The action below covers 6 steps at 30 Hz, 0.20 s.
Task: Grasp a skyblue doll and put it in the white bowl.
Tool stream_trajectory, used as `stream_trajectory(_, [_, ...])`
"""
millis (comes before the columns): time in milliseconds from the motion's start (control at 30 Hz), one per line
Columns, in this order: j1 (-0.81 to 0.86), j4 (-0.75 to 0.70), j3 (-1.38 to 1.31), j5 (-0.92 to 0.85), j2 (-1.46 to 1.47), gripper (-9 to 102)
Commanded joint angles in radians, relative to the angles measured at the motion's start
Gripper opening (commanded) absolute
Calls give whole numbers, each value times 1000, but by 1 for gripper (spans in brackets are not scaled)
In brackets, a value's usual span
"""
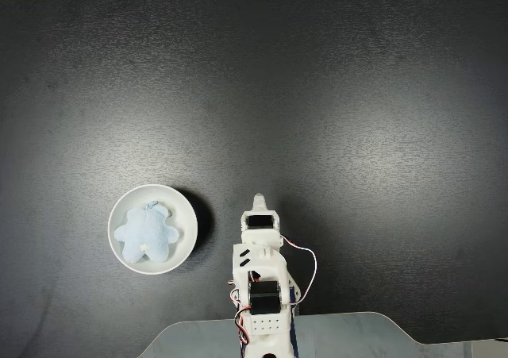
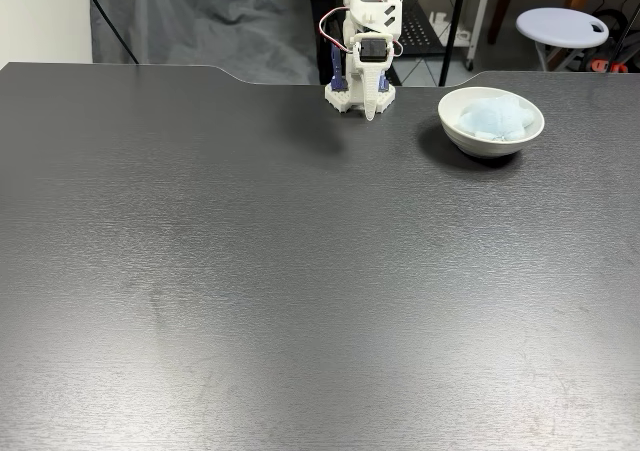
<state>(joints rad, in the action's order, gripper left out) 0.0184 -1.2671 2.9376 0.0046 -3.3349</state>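
Skyblue doll (image 1: 146, 232) is seen resting inside the white bowl (image 1: 185, 243).
Soft, light plush is judged easily pinched at a limb; the gripper (image 1: 258, 201) is folded, its opening indiscernible.

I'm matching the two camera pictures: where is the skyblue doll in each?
A fixed view from above: skyblue doll lower left, inside the white bowl.
A fixed view from the front: doll upper right, in the bowl.
Shared landmark: the folded arm's gripper beside the bowl.
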Motion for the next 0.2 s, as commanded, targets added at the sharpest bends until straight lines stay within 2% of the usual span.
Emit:
stream_trajectory(0, [0, 17, -8, 2, -2, 6])
stream_trajectory(167, [0, 17, -8, 2, -2, 6])
